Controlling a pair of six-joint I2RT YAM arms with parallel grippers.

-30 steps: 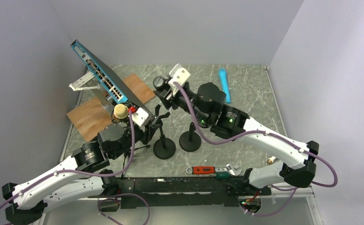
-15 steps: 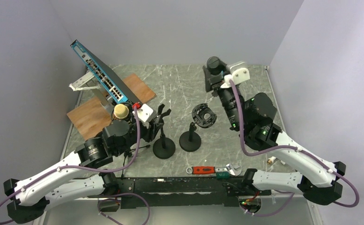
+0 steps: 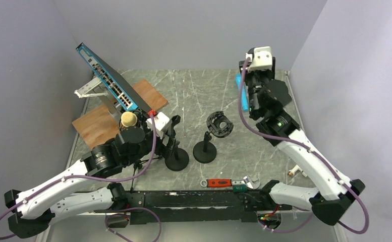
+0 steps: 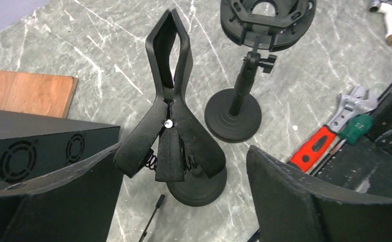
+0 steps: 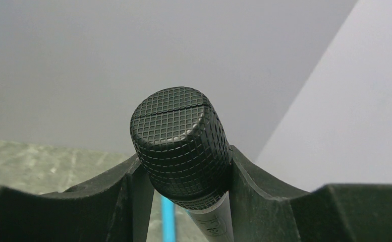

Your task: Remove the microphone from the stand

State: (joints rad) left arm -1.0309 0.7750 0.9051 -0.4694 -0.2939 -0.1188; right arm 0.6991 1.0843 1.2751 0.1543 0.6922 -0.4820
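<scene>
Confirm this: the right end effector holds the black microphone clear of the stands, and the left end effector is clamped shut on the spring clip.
One thing is wrong. The left end effector is open, its jaws wide on either side of the spring clip, as the left wrist view shows. The right end effector does hold the black microphone.

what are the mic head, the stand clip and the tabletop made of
Microphone head: matte black metal mesh, probably; a fine diamond grid, seam across the top.
Clip: black plastic, likely; smooth moulded arms, a coil spring and rivet at the pivot.
Tabletop: grey marble-look surface with white veins; stone or printed laminate, cannot tell.
</scene>
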